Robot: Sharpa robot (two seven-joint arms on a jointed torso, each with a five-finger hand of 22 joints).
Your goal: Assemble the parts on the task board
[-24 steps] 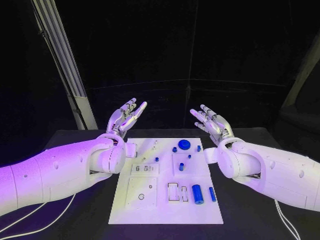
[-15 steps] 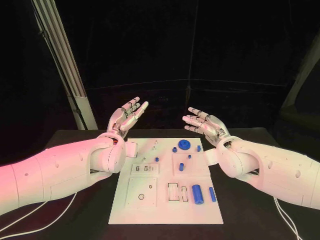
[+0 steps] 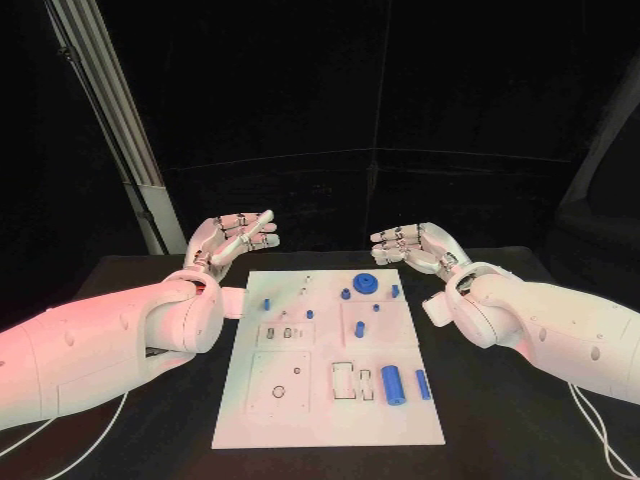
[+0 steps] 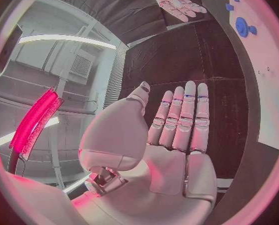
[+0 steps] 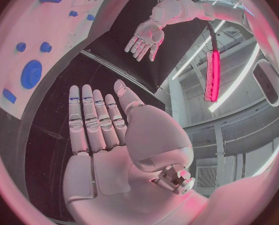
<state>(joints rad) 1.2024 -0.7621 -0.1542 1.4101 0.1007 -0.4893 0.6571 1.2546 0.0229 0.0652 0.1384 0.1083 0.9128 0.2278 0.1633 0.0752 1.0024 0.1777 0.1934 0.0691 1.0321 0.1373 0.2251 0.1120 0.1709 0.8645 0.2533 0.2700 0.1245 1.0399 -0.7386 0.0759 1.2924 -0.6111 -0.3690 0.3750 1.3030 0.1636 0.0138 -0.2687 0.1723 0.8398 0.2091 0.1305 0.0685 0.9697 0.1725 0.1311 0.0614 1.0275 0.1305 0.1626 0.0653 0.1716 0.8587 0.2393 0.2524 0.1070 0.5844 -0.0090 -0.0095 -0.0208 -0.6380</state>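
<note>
The white task board (image 3: 327,420) lies in the middle of the black table. On it are small blue parts: a round disc (image 3: 365,280) near the far edge, a thick cylinder (image 3: 392,384) and a thinner one (image 3: 423,384) toward the near right, and several tiny pegs. My left hand (image 3: 234,238) hovers beyond the board's far left corner and my right hand (image 3: 418,245) beyond its far right corner. Both hold nothing. The wrist views show each hand part closed with fingers bent at the knuckles: left hand (image 4: 177,130), right hand (image 5: 96,130). The board (image 5: 58,30) and disc (image 5: 31,74) sit off to one side of the right hand.
A pale slanted post (image 3: 118,130) stands behind the table's back left corner. White cables (image 3: 594,430) trail over the table by the left arm (image 3: 61,440) and the right arm. Bare black table flanks the board on both sides.
Both hands have tipped forward from pointing upward to lying flatter over the table's far edge. The camera has shifted a little as well. No part has moved.
</note>
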